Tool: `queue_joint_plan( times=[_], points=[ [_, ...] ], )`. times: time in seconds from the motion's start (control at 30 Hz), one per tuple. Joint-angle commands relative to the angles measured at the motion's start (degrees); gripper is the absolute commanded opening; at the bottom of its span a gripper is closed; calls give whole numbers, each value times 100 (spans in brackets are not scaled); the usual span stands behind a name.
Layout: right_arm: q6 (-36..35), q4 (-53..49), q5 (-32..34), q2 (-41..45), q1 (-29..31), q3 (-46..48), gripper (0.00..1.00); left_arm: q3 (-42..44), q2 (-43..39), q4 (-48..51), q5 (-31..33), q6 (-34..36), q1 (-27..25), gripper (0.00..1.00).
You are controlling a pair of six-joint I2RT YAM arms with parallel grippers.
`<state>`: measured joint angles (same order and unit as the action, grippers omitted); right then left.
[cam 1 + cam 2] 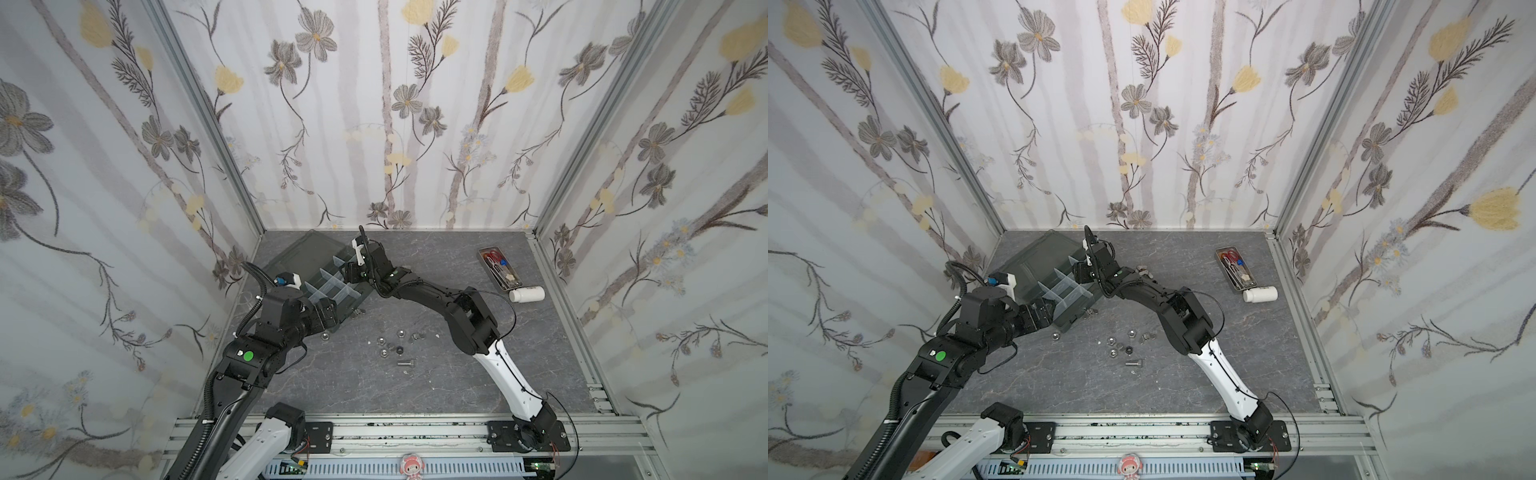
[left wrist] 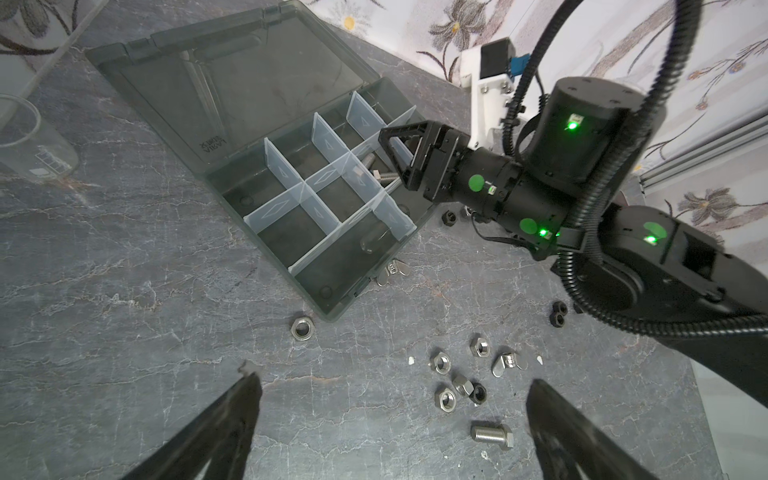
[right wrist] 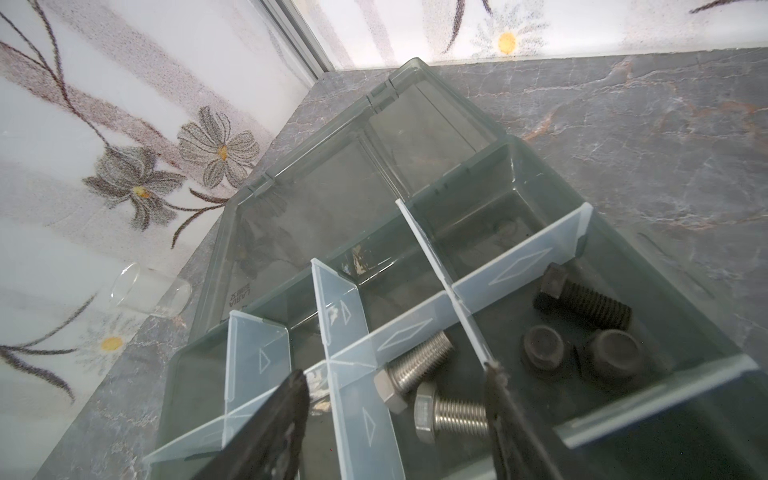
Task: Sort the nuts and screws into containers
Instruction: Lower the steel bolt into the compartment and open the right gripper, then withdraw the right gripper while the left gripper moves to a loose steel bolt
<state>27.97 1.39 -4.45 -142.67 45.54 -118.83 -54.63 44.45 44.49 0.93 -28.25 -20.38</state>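
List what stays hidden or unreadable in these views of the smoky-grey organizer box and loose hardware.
Both top views: silver bolts and black bolts in the smoky-grey plastic organizer box are covered by the right gripper.
Left wrist view: black hex nuts run behind a ribbed black cable; count unclear.
Both top views: contents of the narrow metal tray too small.

One mark to call: small lettering on the organizer box lid (image 2: 232, 83), reversed through the plastic, looks like "LARIA". A smaller line beside it and the white print on the glass beaker (image 2: 33, 145) are unreadable.
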Motion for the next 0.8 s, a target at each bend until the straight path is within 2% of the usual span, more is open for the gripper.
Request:
queue_joint_plan(
  times=[0.0,0.13,0.23,0.43,0.77],
  points=[
    [-37,185,93,609,-73,402,67,9,68,26,-157,167,-18,100],
    [-17,438,85,1444,-213,1390,67,73,126,-65,-214,152,-189,100],
    [71,800,89,2162,-344,2358,68,132,254,-123,-49,23,-543,100],
    [108,978,199,3476,-609,3940,68,233,663,-263,729,-500,-1807,100],
    [346,993,445,5383,-1350,6071,69,487,1434,-582,1345,-1188,-3222,100]
  ],
)
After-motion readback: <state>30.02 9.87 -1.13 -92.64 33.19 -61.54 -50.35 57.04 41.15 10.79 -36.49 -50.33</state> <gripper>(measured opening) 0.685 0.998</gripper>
